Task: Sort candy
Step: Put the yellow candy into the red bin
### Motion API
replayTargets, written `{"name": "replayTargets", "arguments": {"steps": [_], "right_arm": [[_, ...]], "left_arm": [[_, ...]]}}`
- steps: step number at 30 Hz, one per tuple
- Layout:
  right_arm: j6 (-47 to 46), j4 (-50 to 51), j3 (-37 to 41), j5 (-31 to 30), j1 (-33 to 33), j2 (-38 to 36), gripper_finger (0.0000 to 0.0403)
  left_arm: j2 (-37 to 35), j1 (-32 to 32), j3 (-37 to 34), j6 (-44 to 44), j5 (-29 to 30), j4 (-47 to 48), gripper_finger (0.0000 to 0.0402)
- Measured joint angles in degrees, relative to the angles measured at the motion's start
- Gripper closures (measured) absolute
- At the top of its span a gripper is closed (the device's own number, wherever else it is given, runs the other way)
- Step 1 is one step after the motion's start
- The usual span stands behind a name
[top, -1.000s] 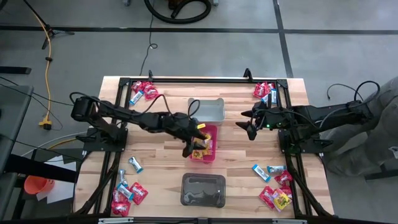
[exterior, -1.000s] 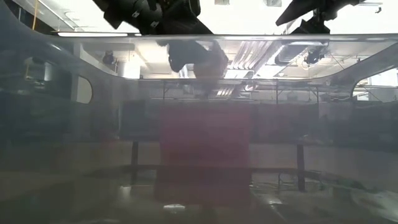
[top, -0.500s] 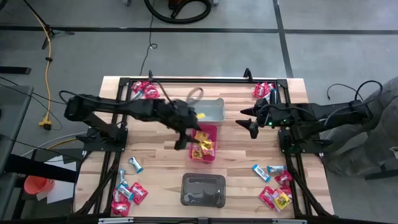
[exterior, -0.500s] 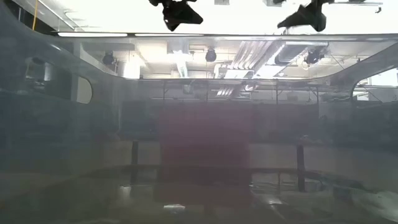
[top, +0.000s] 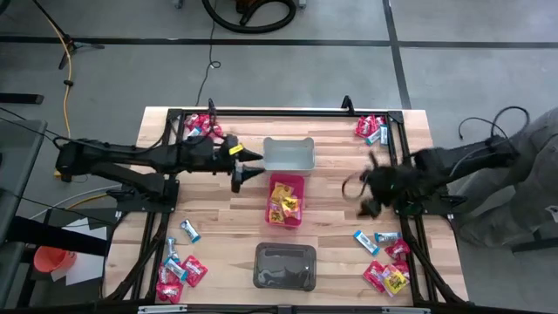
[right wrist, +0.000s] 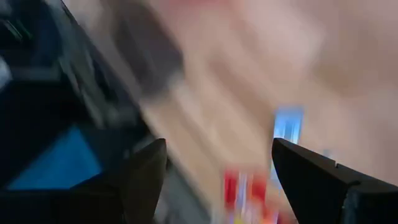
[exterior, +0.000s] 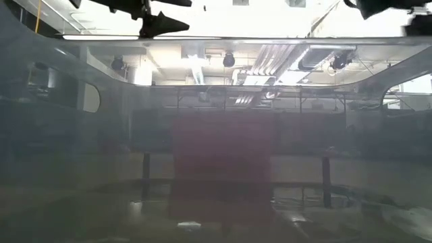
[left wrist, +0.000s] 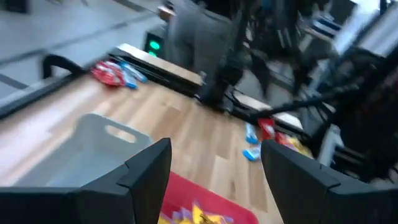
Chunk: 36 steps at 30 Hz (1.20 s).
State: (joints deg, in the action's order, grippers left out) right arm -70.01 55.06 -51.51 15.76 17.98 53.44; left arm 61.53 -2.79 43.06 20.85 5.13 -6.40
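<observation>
Left pincer hangs released beside the grey bin; yellow candy fills the pink bin. Right pincer, released, hovers over bare worktop.

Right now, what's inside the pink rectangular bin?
The pink rectangular bin holds yellow wrapped candy packets with bits of red. Anything beneath that pile is covered, and an exact count is not readable.

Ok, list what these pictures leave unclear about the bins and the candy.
- Dark rectangular bin, high view: contents hidden by its dark inside.
- Pink rectangular bin, low view: a hazy block; its candy is hidden.
- Small flat wrapped candy packets, right wrist view: motion blur smears them.
- Candy print, high view: too small.
</observation>
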Motion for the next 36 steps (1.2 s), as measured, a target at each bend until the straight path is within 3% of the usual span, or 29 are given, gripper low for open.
{"name": "replayTargets", "arguments": {"steps": [4, 8, 12, 15, 22, 30, 33, 36], "right_arm": [[-16.07, -2.67, 6.10, 8.35, 12.14, 3.53, 0.0116], [-31.49, -13.69, 11.58, 14.49, 23.26, 7.97, 0.0116], [-43.36, -24.30, 14.30, 14.06, 30.89, 12.16, 0.0116], [-48.61, -26.62, 14.56, 12.42, 33.88, 15.33, 0.0116], [-51.45, -26.72, 14.63, 7.08, 35.61, 22.16, 0.0116], [-49.15, -26.38, 14.63, 7.83, 35.51, 28.80, 0.0117], [-47.09, -26.15, 14.59, 7.91, 35.49, 29.85, 0.0133], [-46.45, -25.45, 14.59, 7.30, 35.50, 30.13, 0.0174]], "left_arm": [[-1.95, -0.21, 0.03, -1.22, 4.52, -2.53, 0.0165], [-3.19, -0.22, 0.05, -4.54, 4.91, -3.99, 0.0165], [-3.67, -0.21, 0.05, -6.57, 6.91, -3.89, 0.0165], [-3.71, -0.26, 0.05, -7.57, 8.13, -3.91, 0.0165], [-3.71, -0.24, 0.05, -7.75, 8.17, -3.91, 0.0165], [-3.71, -0.24, 0.05, -7.46, 8.15, -3.89, 0.0165], [-3.69, -0.24, 0.05, -7.44, 8.15, -3.89, 0.0165], [-3.69, -0.24, 0.05, -7.44, 8.15, -3.90, 0.0165]]}}
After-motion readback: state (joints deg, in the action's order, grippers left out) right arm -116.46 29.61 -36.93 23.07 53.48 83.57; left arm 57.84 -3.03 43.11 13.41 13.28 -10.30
